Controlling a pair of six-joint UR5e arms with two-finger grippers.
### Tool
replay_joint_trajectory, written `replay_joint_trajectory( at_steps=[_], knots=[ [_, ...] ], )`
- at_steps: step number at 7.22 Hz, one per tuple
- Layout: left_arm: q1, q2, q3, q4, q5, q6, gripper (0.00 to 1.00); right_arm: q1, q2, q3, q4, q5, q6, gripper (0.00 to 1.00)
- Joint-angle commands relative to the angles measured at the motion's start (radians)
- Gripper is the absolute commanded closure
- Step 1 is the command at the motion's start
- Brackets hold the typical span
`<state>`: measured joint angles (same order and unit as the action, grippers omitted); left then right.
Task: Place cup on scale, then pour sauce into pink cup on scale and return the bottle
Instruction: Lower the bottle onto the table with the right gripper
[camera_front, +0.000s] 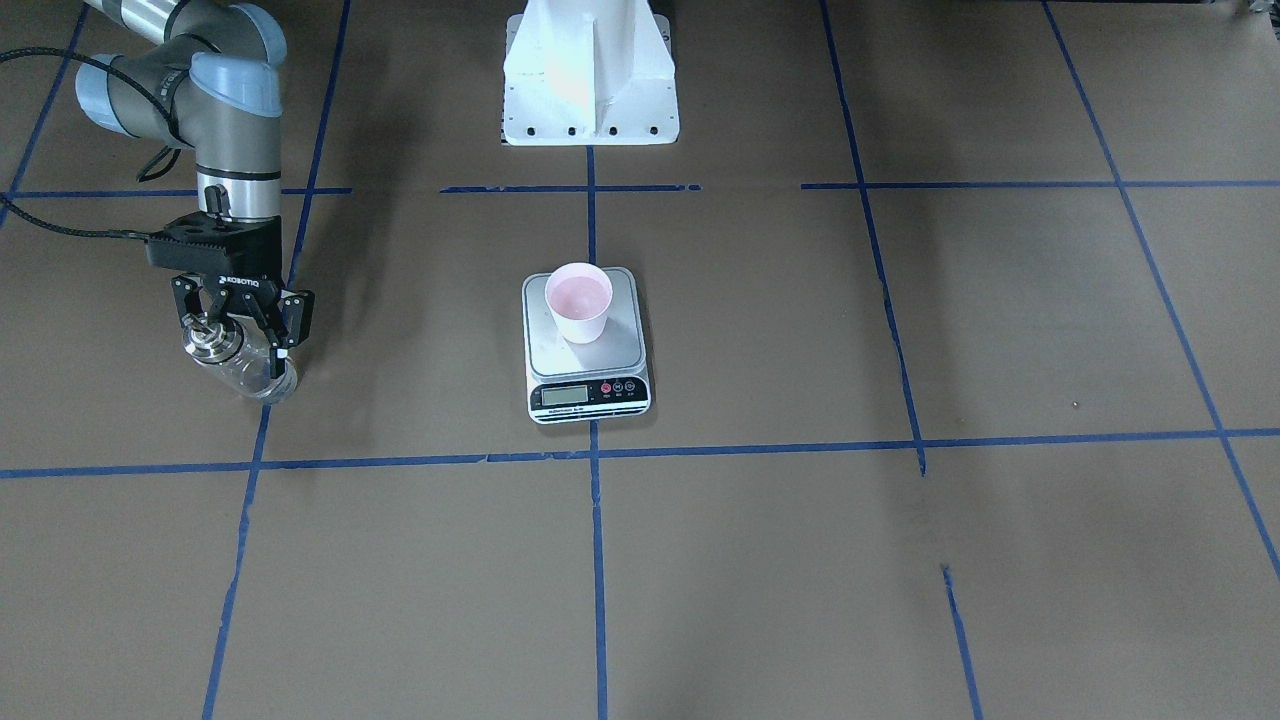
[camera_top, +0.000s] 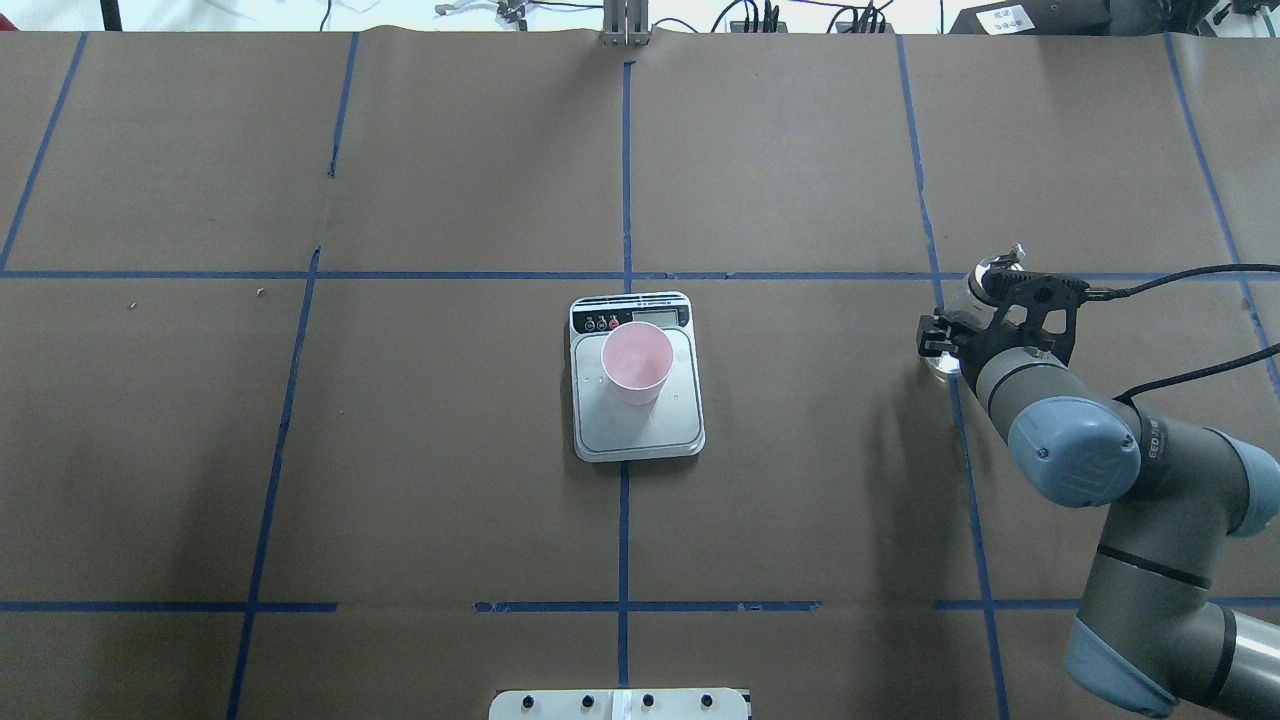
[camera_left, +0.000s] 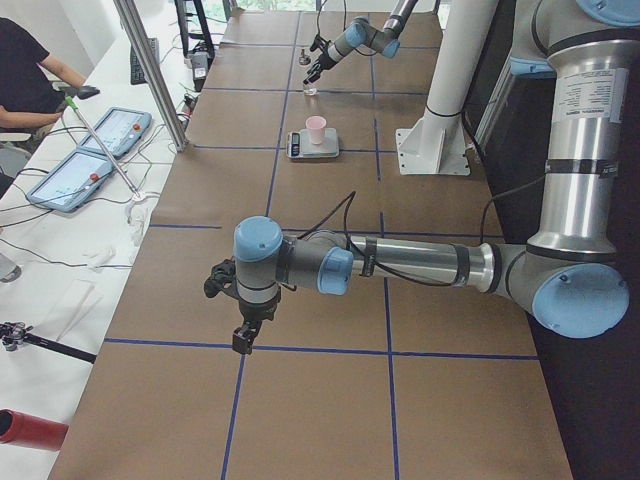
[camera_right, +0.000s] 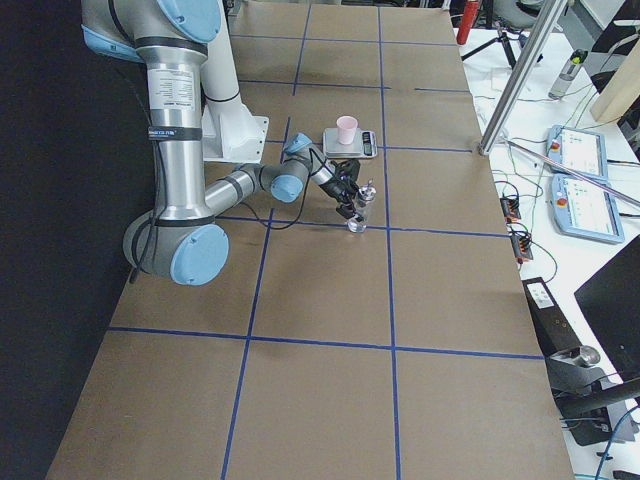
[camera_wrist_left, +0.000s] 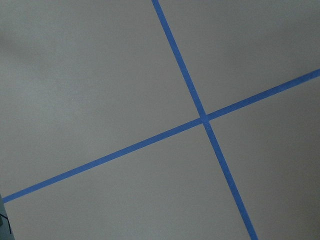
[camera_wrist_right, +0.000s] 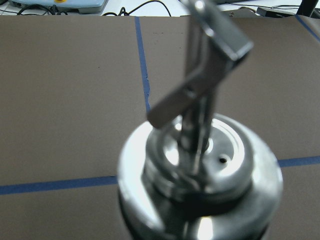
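The right gripper (camera_front: 240, 328) is clamping the bottle (camera_front: 258, 370) well below its silver collar (camera_wrist_right: 200, 165), jaws closed on the glass from 2 sides. It is holding it at the robot's right side of the table (camera_front: 800, 560), well apart from the scale (camera_front: 622, 340). The cup (camera_front: 578, 303) is standing upright on the scale's platform.

The bottle is likely handling as a stiff, smooth, breakable load: clear glass, slippery under metal pads, with a metal top adding weight up high. Gripping lower on the glass body looks sensible, since the spout (camera_wrist_right: 200, 75) is staying free (its base may or may not be touching the table; the views are not settling that).

The left gripper (camera_left: 243, 325) is hanging over bare table far off on the robot's left – whether open or closed cannot be told.
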<state>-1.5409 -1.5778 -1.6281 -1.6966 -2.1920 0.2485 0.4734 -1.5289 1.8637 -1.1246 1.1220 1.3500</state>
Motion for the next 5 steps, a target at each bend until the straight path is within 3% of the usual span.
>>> replay_joint_trajectory(
  at_steps=[1, 2, 3, 5],
  knots=[
    [-0.001, -0.002, -0.001, 0.0, 0.0, 0.0, 0.0, 0.001, -0.005, 0.0, 0.0, 0.001, -0.006, 0.33],
    [0.001, -0.002, -0.001, 0.0, 0.0, 0.0, 0.0, 0.001, -0.005, 0.0, 0.0, 0.001, -0.006, 0.09],
    [0.001, -0.002, -0.001, 0.0, 0.0, 0.0, 0.0, 0.001, -0.005, 0.002, 0.0, 0.001, -0.006, 0.01],
    [-0.001, -0.002, -0.001, 0.0, 0.0, 0.0, 0.0, 0.001, -0.005, 0.003, 0.0, 0.018, -0.006, 0.0]
  ],
)
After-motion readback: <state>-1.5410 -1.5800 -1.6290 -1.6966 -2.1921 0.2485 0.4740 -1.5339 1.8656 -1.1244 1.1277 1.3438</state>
